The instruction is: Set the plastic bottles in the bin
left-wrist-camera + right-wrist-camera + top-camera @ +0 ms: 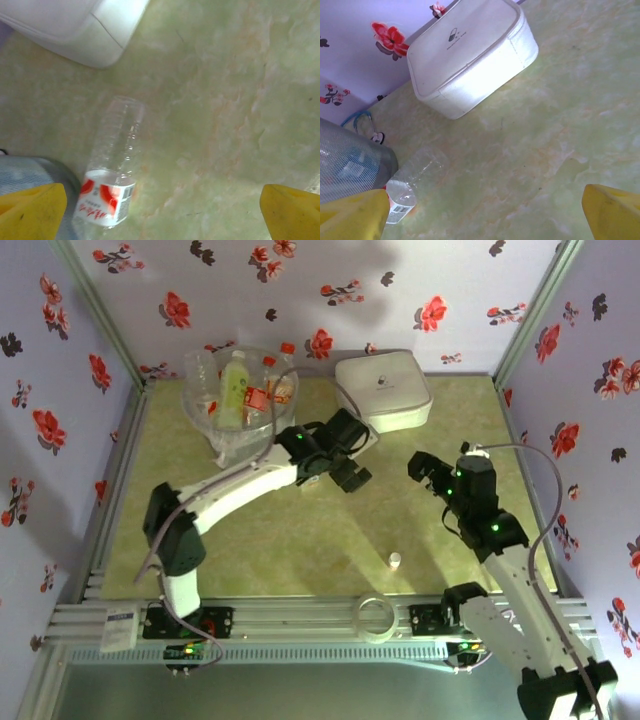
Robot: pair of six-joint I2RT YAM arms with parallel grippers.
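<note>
A clear plastic bottle (111, 167) with a red and white label lies on its side on the green table. In the left wrist view it sits just inside my left gripper's (162, 216) left finger, not touched. That gripper (352, 456) is open, its yellow fingertips (31, 211) wide apart, and it hovers in front of the white box. The same bottle (412, 180) lies at the lower left of the right wrist view. My right gripper (482, 216) (437, 472) is open and holds nothing. The bin (200, 405) at the back left holds several bottles, one with a green label (235, 385).
A white lidded box (382, 390) (470, 60) stands at the back, right of the bin. A tiny white cap (395, 560) lies near the front edge, with a tape ring (377, 618) on the frame rail. Flowered walls close in three sides.
</note>
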